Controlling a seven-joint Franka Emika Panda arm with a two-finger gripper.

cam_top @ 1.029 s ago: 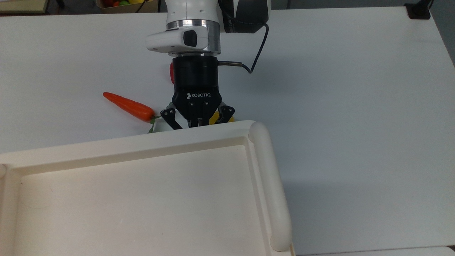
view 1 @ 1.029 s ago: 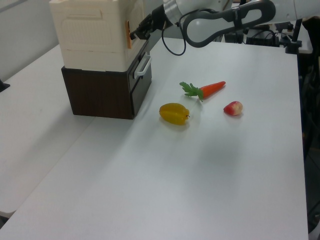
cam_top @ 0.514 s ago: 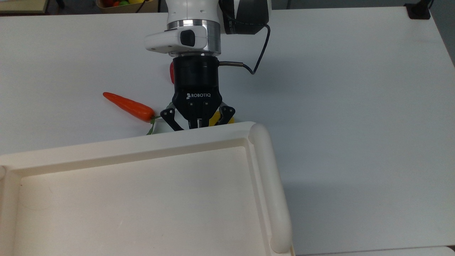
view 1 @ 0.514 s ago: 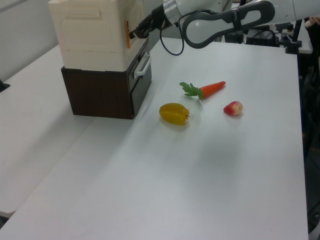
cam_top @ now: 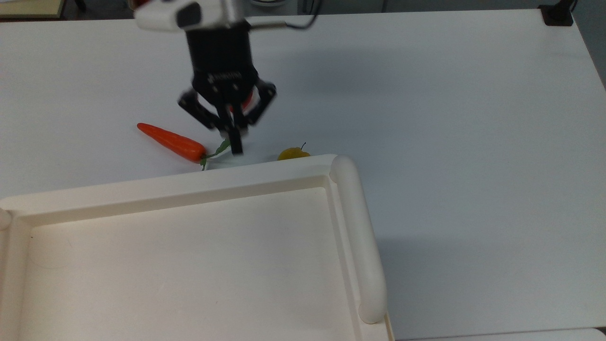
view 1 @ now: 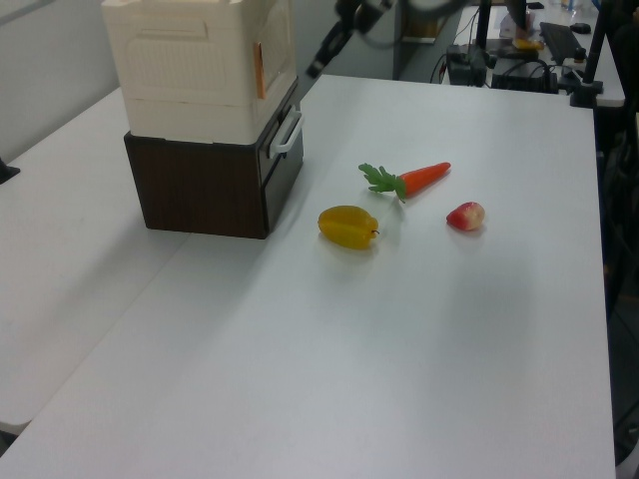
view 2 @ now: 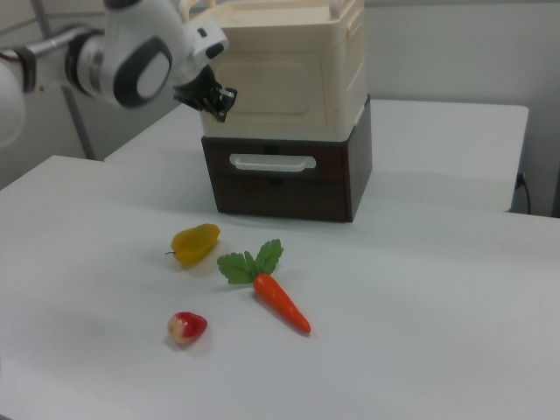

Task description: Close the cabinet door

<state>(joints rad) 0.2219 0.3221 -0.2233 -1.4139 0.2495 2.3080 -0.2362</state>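
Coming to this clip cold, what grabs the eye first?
The big cream cabinet stacked on a dark brown drawer unit at the table's back in the right view. The black gripper hangs beside the cabinet's front, and a carrot lies on the white table before it.

Cabinet [view 2: 284, 70]: cream plastic, smooth, matt. Base drawer unit [view 2: 289, 185]: dark wood-look finish. Surface [view 1: 419, 329]: white, matt. Carrot [view 2: 282, 303]: glossy. Tool [cam_top: 232, 130]: black, matt.
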